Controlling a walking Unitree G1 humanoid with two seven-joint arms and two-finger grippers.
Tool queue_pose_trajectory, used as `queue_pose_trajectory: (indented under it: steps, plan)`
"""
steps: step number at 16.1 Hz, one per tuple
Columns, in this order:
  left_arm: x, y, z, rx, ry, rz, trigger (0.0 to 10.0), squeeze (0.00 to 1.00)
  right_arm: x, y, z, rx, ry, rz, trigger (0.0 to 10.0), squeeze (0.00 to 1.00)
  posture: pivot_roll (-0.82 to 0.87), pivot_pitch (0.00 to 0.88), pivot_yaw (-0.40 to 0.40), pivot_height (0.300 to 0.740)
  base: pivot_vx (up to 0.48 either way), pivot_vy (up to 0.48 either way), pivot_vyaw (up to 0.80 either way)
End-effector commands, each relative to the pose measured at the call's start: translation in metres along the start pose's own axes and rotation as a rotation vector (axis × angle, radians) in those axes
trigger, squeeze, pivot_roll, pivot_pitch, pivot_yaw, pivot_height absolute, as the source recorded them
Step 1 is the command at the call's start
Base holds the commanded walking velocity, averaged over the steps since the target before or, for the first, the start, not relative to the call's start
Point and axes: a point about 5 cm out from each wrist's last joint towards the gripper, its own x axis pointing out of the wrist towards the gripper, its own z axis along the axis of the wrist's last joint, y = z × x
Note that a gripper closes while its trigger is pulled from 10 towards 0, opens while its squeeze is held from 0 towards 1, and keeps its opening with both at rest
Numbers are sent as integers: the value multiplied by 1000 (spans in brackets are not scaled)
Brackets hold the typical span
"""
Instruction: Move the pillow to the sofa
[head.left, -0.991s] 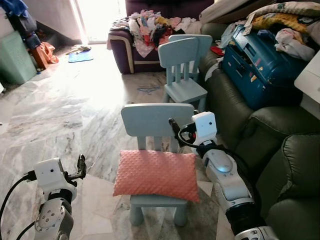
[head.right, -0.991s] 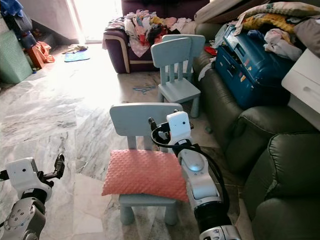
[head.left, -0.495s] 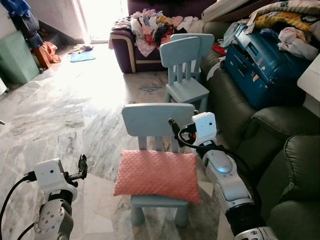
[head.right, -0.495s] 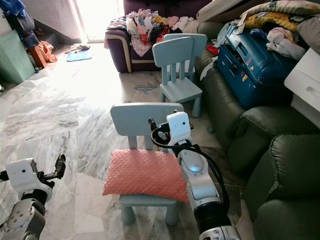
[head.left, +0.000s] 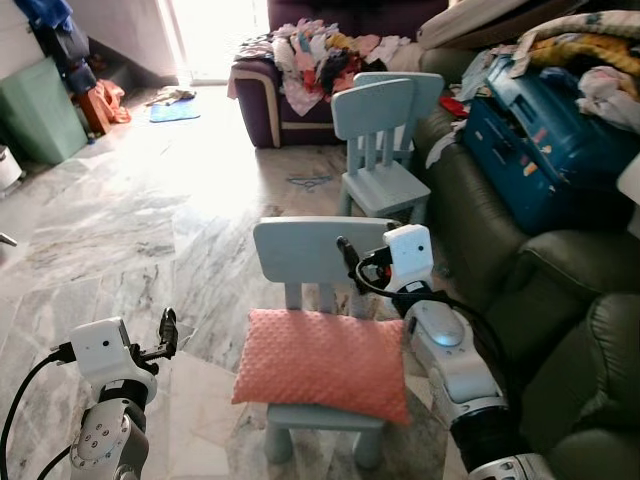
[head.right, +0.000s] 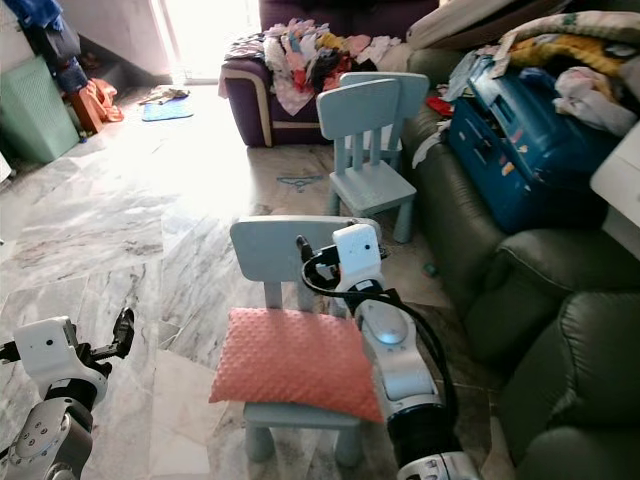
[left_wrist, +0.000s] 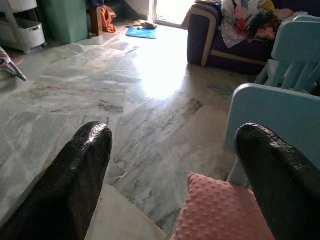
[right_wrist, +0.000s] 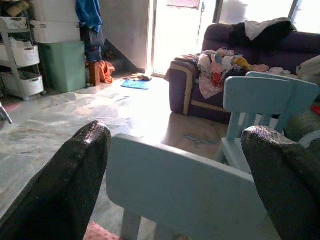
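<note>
In the head views the pink pillow (head.left: 322, 364) lies flat on the seat of a small pale-blue chair (head.left: 318, 250), as it did a second ago; the whole scene has slid a little down and right, which is the camera's shift, not the things'; the right end effector (head.left: 347, 252) hangs at the chair's backrest, just above the pillow's right end, unchanged against the chair; the left end effector (head.left: 166, 333) stays low over the marble floor (head.left: 150, 210), apart from the pillow; the green sofa (head.left: 540, 290) stands to the right, bearing a blue suitcase (head.left: 545, 125); a second blue chair (head.right: 365, 135) stands farther back.

In the left wrist view its fingers (left_wrist: 75, 185) stand wide apart, the pillow's corner between them.

In the right wrist view its fingers (right_wrist: 65, 185) also stand wide apart, the backrest spanning the gap.
</note>
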Motion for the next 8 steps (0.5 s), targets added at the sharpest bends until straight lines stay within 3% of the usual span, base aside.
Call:
queue_pose_trajectory:
  steps: [1,8]
  plan:
    - [-1,0,2,-3,-12,4,10000,0,1,1,2,-5,-5,3,10000,0,-100,9,51,740,292,0,0]
    - [-3,0,0,-14,-7,6,10000,0,1,1,2,-6,-4,8,10000,0,-99,12,47,740,288,0,0]
